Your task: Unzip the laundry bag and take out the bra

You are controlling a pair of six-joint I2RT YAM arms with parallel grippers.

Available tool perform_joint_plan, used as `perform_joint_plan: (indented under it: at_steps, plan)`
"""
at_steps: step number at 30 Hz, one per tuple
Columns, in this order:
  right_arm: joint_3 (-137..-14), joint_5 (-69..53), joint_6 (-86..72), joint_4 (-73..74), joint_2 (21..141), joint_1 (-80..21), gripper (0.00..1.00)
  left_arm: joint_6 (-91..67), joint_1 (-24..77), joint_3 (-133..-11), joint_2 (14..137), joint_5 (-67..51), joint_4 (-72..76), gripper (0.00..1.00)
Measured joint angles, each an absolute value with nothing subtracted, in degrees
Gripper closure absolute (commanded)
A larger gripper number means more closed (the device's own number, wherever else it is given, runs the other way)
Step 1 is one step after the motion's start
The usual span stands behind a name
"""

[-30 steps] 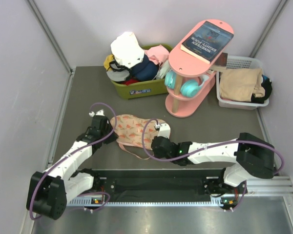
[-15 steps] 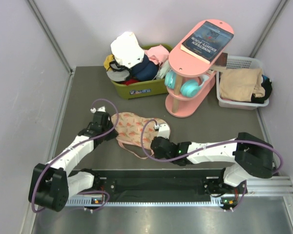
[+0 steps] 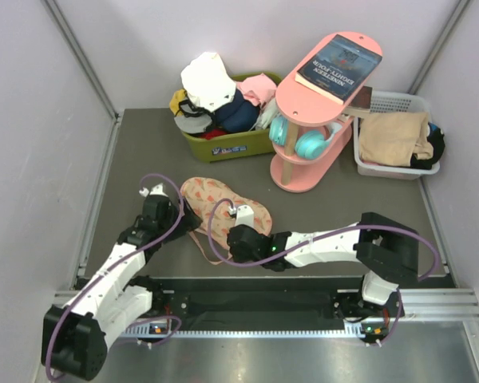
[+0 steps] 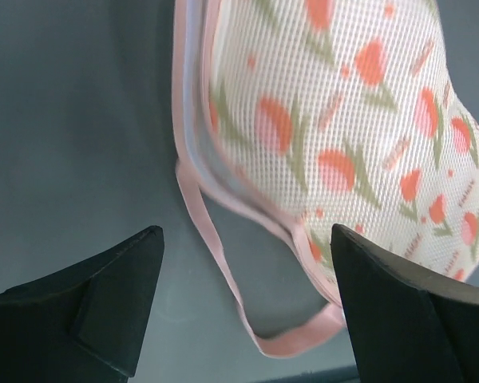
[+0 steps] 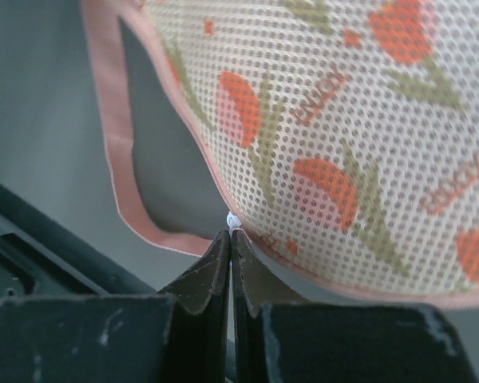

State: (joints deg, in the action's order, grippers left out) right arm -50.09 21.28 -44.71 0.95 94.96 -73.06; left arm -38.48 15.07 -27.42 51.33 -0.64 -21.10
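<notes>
Left gripper just let go: it was clenched at the laundry bag's left end a second ago. Now it's released, fingers wide, bag edge just ahead of them and nothing between.

Right gripper unchanged, clenched tight. A small white nub sits right at its tips against the pink zip trim. Probably the zip pull, but I can't confirm it's actually pinched.

Bag has moved too. It has swung from roughly crosswise to diagonal and slid a bit toward the desk's left edge, and the right arm came left with it. It now lies flat, left of centre, near the near edge, between the two grippers. The pink loop trails off its near side onto the desk.

What it means:
- The anchor on the left end is gone, so any pull from the right will likely drag the whole bag rather than run the zip.
- The seam looks closed along the stretches both wrist views show. No lining visible, no bra visible.
- My read is that unzipping has barely started, if at all.
- The left gripper probably needs to re-grab fabric or trim near the zip's start before the next pull.
</notes>
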Motion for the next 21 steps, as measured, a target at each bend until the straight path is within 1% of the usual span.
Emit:
perform_joint_plan:
  at_steps: [5,8,12,13,15,16,18,19,21]
  plan:
    - [-53.43,19.18,-43.88,-1.28,97.8,-73.89,1.0,-42.59,15.09,-22.35,46.52,-4.45,-21.5,0.12]
    - [-54.59,18.15,-43.51,-2.39,98.85,-74.15,1.0,-44.86,15.09,-20.71,46.52,-6.76,-20.56,0.17]
    - [-55.83,17.28,-43.42,-3.44,100.05,-74.37,1.0,-46.89,15.29,-19.68,48.25,-9.39,-17.8,0.26]
    - [-55.99,17.19,-43.4,-3.51,100.18,-74.41,1.0,-47.11,15.35,-19.62,48.77,-9.8,-17.1,0.3]
    - [-56.27,16.86,-43.22,-3.86,100.29,-74.52,1.0,-48.16,15.49,-19.05,49.89,-10.98,-15.07,0.35]
    - [-56.38,16.75,-43.16,-4.05,100.31,-74.52,1.0,-48.51,15.55,-18.7,50.33,-11.44,-14.09,0.41]
    - [-56.38,16.64,-43.05,-4.4,100.31,-74.52,1.0,-49.43,15.75,-17.87,50.98,-12.36,-12.14,0.47]
    - [-56.38,16.58,-43.05,-4.45,100.31,-74.52,1.0,-49.67,15.79,-17.5,51.22,-12.69,-11.31,0.53]
    - [-56.38,16.58,-43.03,-4.54,100.33,-74.52,1.0,-50.24,15.9,-16.91,51.79,-13.17,-9.8,0.6]
